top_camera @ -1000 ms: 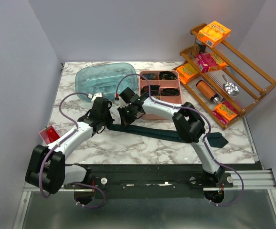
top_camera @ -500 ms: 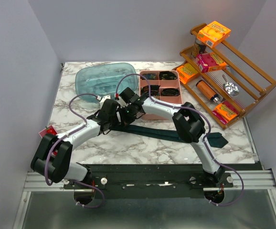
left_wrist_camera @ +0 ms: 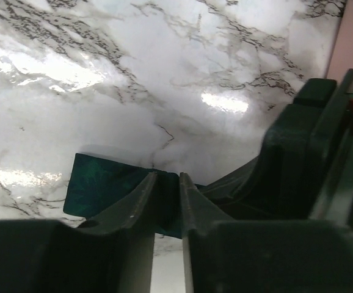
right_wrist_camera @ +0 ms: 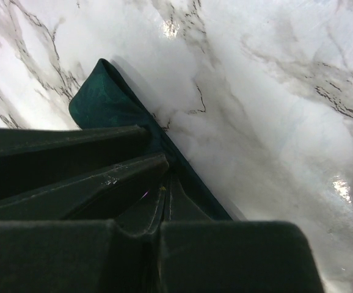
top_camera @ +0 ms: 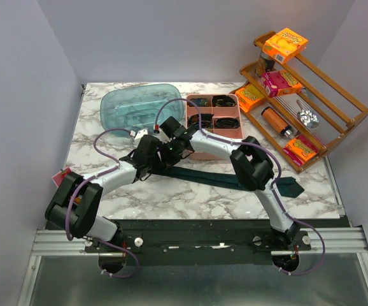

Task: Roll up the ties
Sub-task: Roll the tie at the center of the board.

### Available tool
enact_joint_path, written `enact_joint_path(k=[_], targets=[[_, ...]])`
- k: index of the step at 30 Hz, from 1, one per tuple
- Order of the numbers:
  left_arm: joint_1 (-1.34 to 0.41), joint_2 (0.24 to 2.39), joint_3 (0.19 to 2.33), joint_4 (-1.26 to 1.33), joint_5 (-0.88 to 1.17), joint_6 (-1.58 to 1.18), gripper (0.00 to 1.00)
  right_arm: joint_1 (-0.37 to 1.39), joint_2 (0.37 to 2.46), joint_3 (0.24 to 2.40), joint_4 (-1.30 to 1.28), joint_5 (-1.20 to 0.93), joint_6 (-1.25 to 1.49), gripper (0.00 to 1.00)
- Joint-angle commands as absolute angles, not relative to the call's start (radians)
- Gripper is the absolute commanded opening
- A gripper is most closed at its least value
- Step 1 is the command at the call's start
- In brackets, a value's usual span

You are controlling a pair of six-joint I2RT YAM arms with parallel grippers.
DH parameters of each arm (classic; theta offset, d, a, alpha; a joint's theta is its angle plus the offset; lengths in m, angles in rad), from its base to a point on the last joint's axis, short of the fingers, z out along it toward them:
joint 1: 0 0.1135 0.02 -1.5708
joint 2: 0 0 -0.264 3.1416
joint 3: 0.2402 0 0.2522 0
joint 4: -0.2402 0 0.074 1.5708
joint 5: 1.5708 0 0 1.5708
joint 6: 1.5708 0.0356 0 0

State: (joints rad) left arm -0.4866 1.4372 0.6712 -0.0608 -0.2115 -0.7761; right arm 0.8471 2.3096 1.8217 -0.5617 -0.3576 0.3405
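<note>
Tie (top_camera: 209, 176) of teal cloth lies flat on marble (top_camera: 171, 199), its length running rightward from a folded left end. Right gripper (right_wrist_camera: 167, 187) is closed at that end, hold unclear. Left gripper (left_wrist_camera: 167, 180) sits over the same end, jaws slightly parted, equally near.

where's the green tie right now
In the top view the tie lies on the table, its narrow end at centre just below the pink tray, running diagonally to its wide tip on the right.
</note>
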Motion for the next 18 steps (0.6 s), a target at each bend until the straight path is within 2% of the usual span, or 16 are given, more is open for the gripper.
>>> enact_joint_path(k=[1,14,18], targets=[[-0.495,1.445,0.643,-0.009,-0.23,-0.811,0.4,0.838,2.293,1.798,-0.557,-0.356,0.336,0.04],[-0.495,1.318,0.588,0.035,-0.213,-0.827,0.44,0.836,2.186,1.784,-0.549,-0.356,0.311,0.04],[-0.494,1.276,0.594,0.002,-0.242,-0.825,0.51,0.838,2.171,1.792,-0.531,-0.38,0.305,0.04]])
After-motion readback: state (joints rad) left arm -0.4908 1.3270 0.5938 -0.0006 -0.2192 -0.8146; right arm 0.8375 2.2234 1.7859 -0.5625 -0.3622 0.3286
